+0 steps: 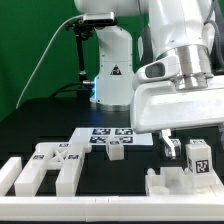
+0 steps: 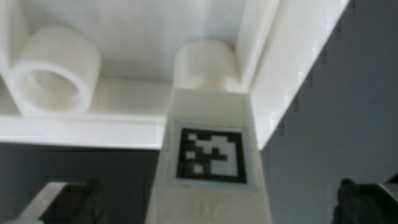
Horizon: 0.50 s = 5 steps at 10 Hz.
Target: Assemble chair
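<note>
In the exterior view, my gripper hangs at the right, just above an upright white bar with a black-and-white tag. The bar stands on a blocky white chair part near the front rail. In the wrist view, the tagged bar runs between my two dark fingers. There is a gap on each side of it, so the gripper is open and holds nothing. The bar's far end meets a white panel with two rounded pegs.
More white chair parts lie at the exterior view's left, with a small tagged cube in the middle. The marker board lies behind them. White border rails run along the front and left. The arm's base stands at the back.
</note>
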### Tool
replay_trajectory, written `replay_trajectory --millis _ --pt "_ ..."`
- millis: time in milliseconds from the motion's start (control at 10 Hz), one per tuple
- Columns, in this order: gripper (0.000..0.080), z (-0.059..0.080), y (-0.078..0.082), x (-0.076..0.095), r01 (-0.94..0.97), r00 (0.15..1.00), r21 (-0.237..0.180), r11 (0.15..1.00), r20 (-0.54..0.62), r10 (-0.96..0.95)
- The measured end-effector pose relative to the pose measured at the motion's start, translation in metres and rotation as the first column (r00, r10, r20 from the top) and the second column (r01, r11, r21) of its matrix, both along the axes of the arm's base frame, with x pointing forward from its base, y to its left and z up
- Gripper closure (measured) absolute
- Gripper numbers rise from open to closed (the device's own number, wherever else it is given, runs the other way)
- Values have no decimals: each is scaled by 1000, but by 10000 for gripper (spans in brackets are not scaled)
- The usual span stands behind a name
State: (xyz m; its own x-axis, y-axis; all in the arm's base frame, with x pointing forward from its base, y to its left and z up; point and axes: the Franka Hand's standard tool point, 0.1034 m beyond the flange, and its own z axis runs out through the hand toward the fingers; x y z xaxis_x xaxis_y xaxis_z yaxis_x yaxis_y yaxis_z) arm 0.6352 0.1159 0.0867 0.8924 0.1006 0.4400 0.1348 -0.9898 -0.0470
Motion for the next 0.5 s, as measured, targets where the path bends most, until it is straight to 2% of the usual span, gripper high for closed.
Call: replay_trajectory --millis 100,300,400,500 --pt "150 3 1 8 0 1000 2 1000 -18 0" --pt "150 -6 3 5 16 999 8 1000 -44 -16" --pt "150 -11 6 -1 25 985 8 1000 -168 -24" --pt "150 -8 8 4 25 965 3 1000 -260 -23"
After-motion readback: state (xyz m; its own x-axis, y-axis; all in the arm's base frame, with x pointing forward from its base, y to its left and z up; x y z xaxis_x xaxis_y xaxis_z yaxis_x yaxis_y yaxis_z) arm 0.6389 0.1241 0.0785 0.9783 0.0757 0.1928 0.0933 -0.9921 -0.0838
